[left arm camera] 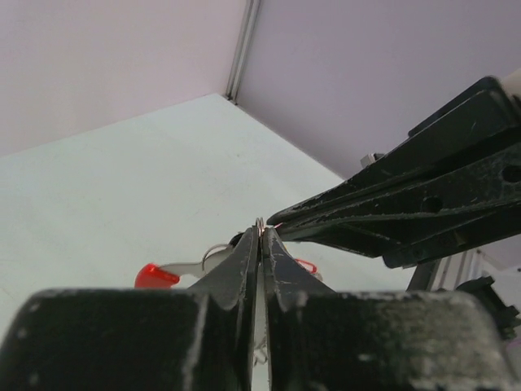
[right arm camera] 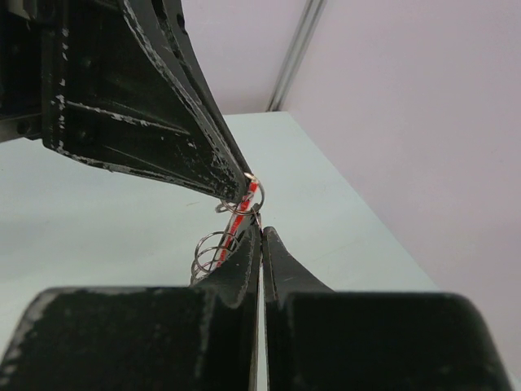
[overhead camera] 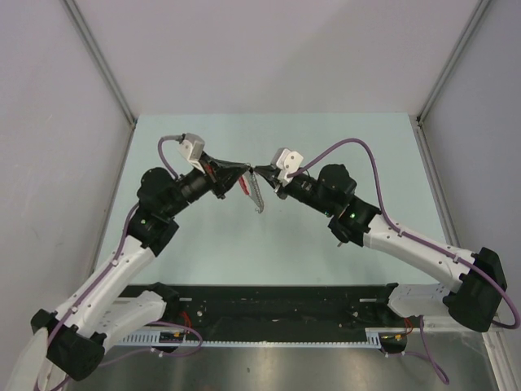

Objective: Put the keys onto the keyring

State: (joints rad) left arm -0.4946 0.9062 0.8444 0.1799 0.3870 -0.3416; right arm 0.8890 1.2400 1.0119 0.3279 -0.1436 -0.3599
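From my overhead feed I see a pale green table [overhead camera: 326, 244], matte and flat, boxed in by plain grey-white walls [overhead camera: 269, 49]. Metal rails [overhead camera: 98, 61] run up the corners. A black strip [overhead camera: 285, 305] along the near edge carries the arm bases.

Both arms reach inward and meet nose to nose over the middle of the table. The left gripper [overhead camera: 244, 170] has its fingers pressed together. In its own wrist view a thin wire loop of the keyring [overhead camera: 255, 194] shows pinched right at the tips. The right gripper [overhead camera: 259, 171] is also squeezed flat, its tips against the top of the keyring. I cannot tell whether it actually grips it.

The keyring is up off the table, just below the point where the tips meet. Its long axis runs from the fingertips back toward the near edge and leans slightly to my right in the overhead view. The upper end is at the tips and the lower end points at the bases. The red arc lies on the left-arm side and the silver row of rings on the right-arm side.

In the left wrist view, what looks like a red-headed key [left arm camera: 155, 275] hangs low beside the fingers, head pointing left.
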